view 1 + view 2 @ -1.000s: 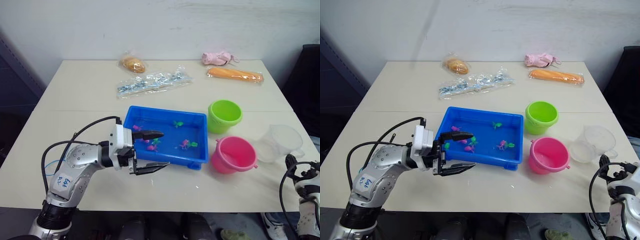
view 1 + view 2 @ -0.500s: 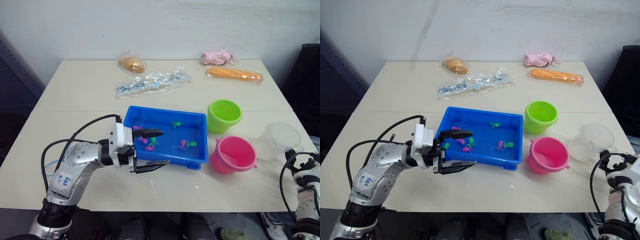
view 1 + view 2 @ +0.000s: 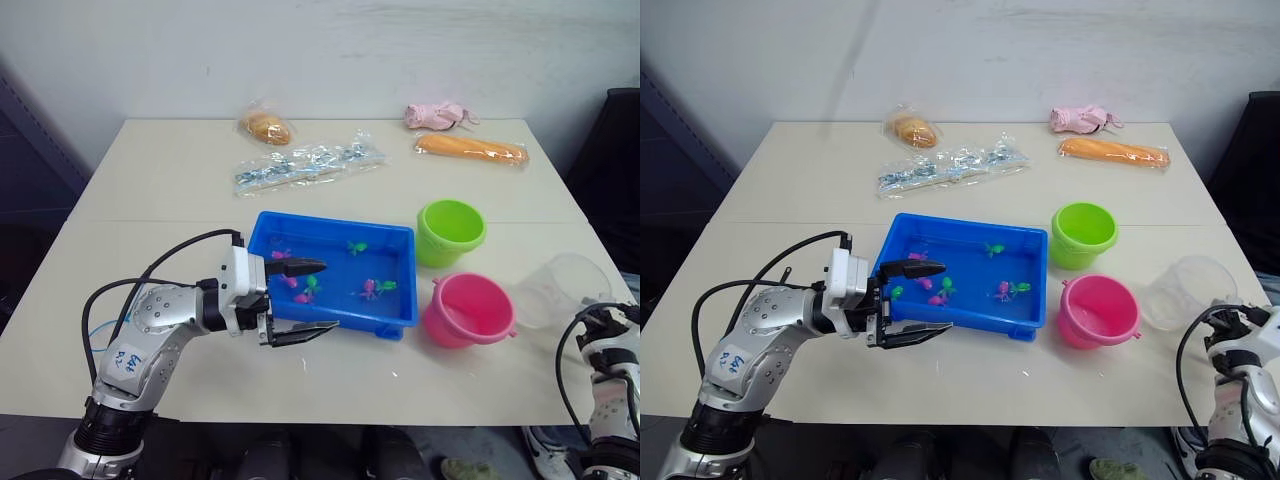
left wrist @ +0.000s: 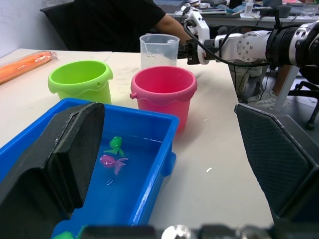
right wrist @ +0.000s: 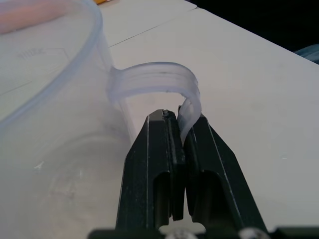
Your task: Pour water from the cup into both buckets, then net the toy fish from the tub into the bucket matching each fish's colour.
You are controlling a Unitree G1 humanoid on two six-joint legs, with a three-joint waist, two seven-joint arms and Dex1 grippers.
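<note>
Right gripper (image 5: 182,130) is clamped on the handle of the clear plastic measuring cup (image 3: 1185,292), beside the pink bucket (image 3: 1099,310) for pouring; left gripper (image 3: 305,297) gapes empty over the blue rectangular tub's (image 3: 392,316) near rim.

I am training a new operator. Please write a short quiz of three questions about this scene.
1. True or false: the right gripper is shut on the cup's handle.
2. Which bucket stands nearer the robot? A) green B) pink
3. Fill in: the left gripper's fingers are ____, at the near left part of the tub.

Key: 1 true; 2 B; 3 open.
</note>
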